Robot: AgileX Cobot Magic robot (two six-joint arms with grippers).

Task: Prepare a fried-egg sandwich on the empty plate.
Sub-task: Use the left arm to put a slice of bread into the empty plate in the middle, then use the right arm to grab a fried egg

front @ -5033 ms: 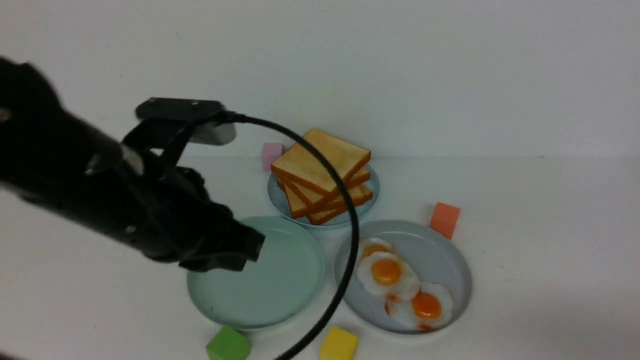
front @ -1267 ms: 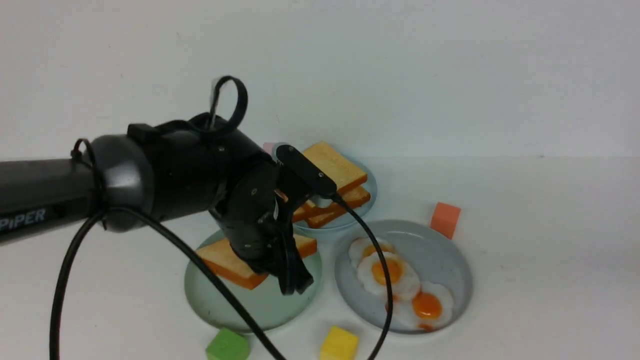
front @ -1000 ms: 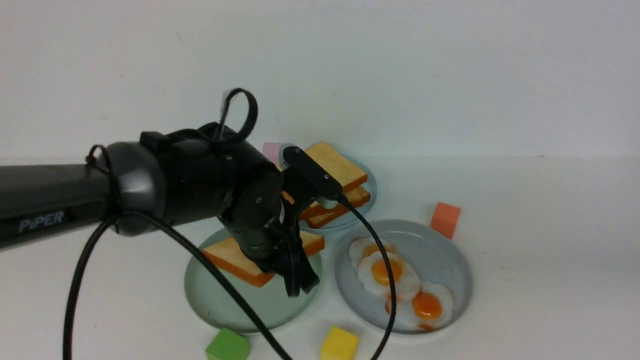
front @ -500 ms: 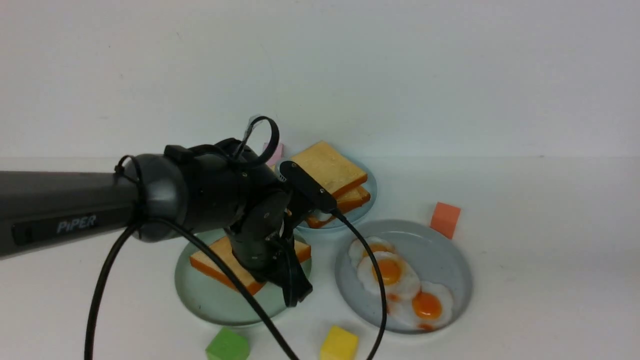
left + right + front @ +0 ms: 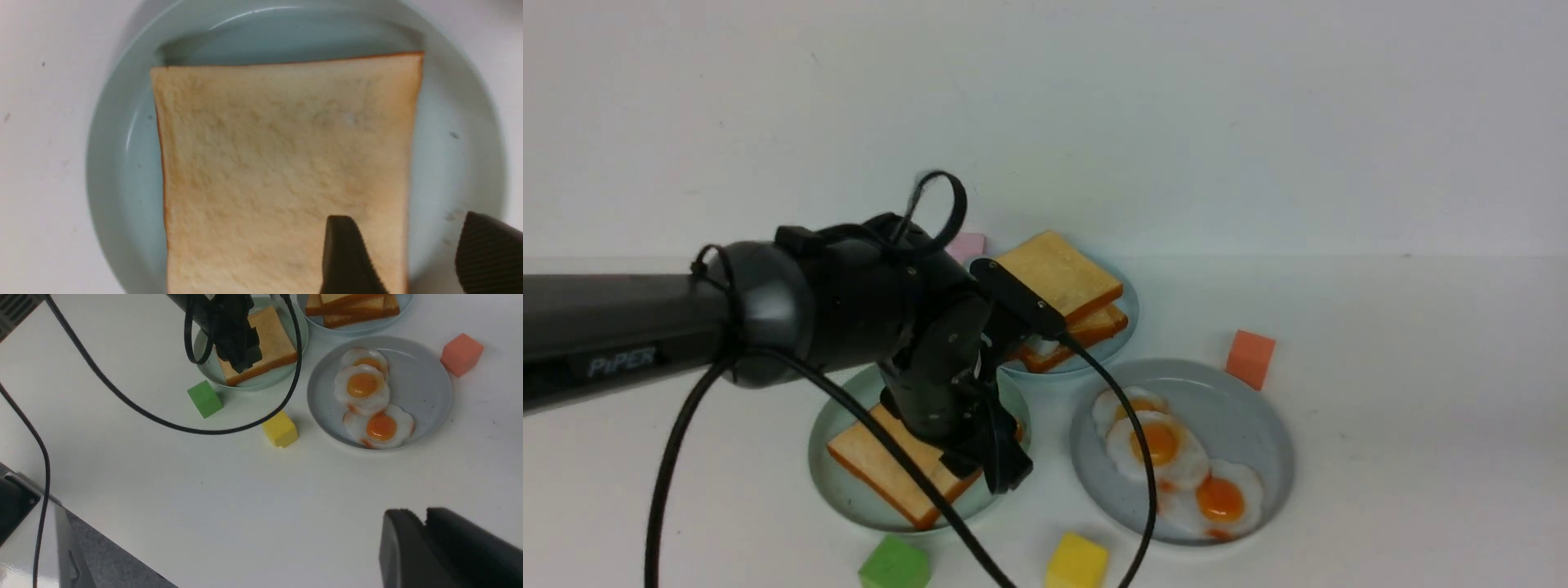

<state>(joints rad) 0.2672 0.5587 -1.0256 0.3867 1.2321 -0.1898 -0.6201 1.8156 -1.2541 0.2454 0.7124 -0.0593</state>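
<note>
Now on the mint-green plate (image 5: 114, 163): one toast slice (image 5: 282, 163), flat, golden face up, one corner reaching toward the rim on the robot's side. Just above it, the left gripper (image 5: 404, 216) — fingers (image 5: 347, 257) spread apart, pinching nothing, one over the slice's edge, the other over the plate's bare rim. Whether touching the slice or not, cannot tell. Behind that plate, on a small light-blue plate (image 5: 1094, 363), a pile of toast (image 5: 1058, 278). Just beside it on the right, a grey-blue plate (image 5: 1241, 416) with fried eggs (image 5: 1156, 445) overlapping in a row. Scattered on the white tabletop (image 5: 1421, 408): green block (image 5: 894, 563) and yellow block (image 5: 1076, 562) at the front, orange block (image 5: 1250, 358) beyond the egg plate, pink block (image 5: 968, 243) at the back, partly hidden by the arm. Over the near tabletop, well apart from all three plates, the right gripper (image 5: 425, 512) — fingers slightly apart.
</note>
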